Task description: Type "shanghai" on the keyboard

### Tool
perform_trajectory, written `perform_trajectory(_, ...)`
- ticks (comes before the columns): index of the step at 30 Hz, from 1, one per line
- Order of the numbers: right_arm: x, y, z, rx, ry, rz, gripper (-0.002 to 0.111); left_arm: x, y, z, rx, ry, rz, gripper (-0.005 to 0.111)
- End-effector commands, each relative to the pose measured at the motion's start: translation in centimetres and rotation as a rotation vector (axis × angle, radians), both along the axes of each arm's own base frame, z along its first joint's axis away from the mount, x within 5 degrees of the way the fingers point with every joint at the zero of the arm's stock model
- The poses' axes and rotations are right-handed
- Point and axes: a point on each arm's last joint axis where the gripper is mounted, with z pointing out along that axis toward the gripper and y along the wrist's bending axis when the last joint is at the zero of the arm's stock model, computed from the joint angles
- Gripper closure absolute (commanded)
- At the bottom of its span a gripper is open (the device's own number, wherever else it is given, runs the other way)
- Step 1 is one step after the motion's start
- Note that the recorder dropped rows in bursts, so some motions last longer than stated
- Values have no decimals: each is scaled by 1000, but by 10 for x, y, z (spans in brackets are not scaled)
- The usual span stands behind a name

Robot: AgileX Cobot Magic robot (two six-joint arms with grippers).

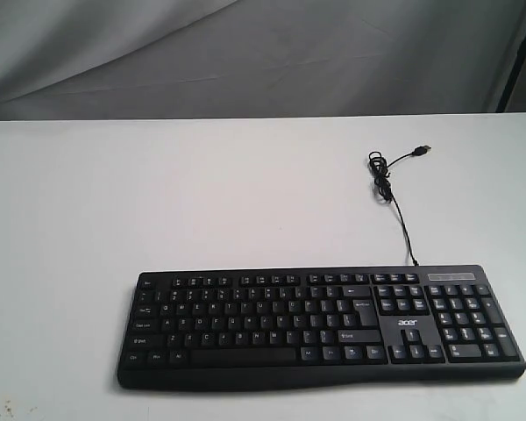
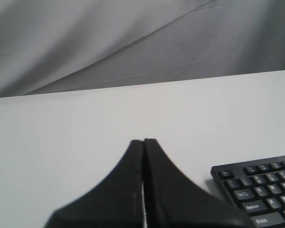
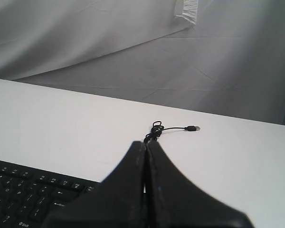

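Backdrop (image 1: 245,53): creased grey cloth behind the table.
Table (image 1: 158,193): white, flat.
Keyboard (image 1: 320,324): black, full-size, lying flat at the table's near edge, right of centre in the exterior view; number pad at its right end.
Left gripper (image 2: 143,142): fingers pressed together, holding nothing; the keyboard's Esc corner shows beside it.
Right gripper (image 3: 146,144): fingers closed flush, empty.
Cable (image 1: 394,206): thin, black, leaves the keyboard's far edge, one small coil.
USB plug (image 1: 426,149): lying loose on the table.

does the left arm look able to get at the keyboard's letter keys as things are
Probably yes. The left gripper is shut and sits near the left end of the keyboard. Only table shows between them, and nothing lies on the keys.
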Motion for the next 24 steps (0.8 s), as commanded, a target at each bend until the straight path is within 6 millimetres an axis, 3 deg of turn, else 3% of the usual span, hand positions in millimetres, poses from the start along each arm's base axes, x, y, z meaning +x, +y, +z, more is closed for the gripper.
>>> perform_trajectory(1, 0, -1, -2, -10, 7, -6, 108, 0, 0, -1, 1, -5, -3, 107)
perform_trajectory(3, -1, -1, 1, -12, 15, -6, 108, 0, 0, -1, 1, -5, -3, 107)
perform_trajectory(5, -3, -1, 15, -8, 0, -7, 108, 0, 0, -1, 1, -5, -3, 107)
perform_trajectory(12, 7, 1, 94, -3, -43, -8, 108, 0, 0, -1, 1, -5, -3, 107)
perform_trajectory(15, 21, 4, 113, -15, -19, -9, 108, 0, 0, -1, 1, -5, -3, 107)
perform_trajectory(24, 56, 23, 98, -57, 109, 79, 108, 0, 0, -1, 1, -5, -3, 107)
